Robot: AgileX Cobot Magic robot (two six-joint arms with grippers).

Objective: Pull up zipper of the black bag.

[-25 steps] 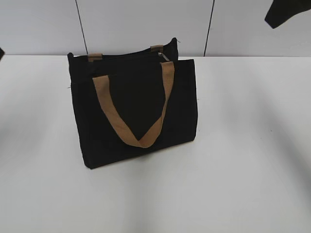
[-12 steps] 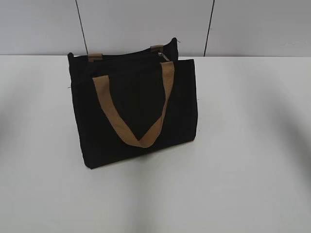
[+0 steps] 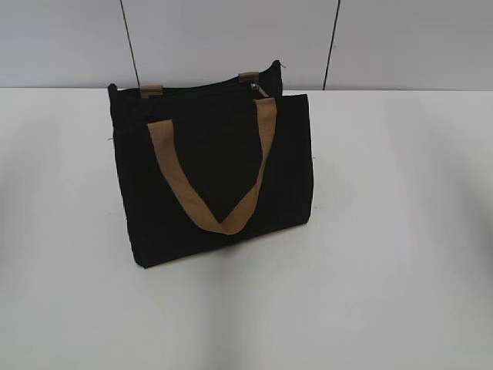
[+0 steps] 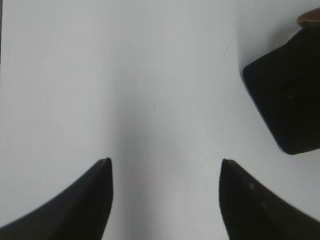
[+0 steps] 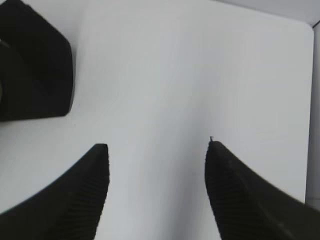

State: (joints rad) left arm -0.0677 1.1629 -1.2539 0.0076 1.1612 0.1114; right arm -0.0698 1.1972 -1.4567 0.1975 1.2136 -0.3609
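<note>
The black bag (image 3: 216,169) stands upright on the white table (image 3: 385,231), with a tan handle (image 3: 216,185) hanging down its front. The silvery zipper pull (image 3: 260,90) sits near the right end of the top edge. Neither gripper shows in the exterior view. My left gripper (image 4: 165,162) is open and empty over bare table, with a corner of the bag (image 4: 290,95) to its upper right. My right gripper (image 5: 157,146) is open and empty over bare table, with a corner of the bag (image 5: 32,65) to its upper left.
A pale wall (image 3: 231,38) with two dark vertical seams stands behind the table. The table's far edge (image 5: 310,75) shows at the right of the right wrist view. White table surface lies on both sides of the bag.
A dark arm part at the top right of the exterior view has gone out of frame. The bag has not moved.
</note>
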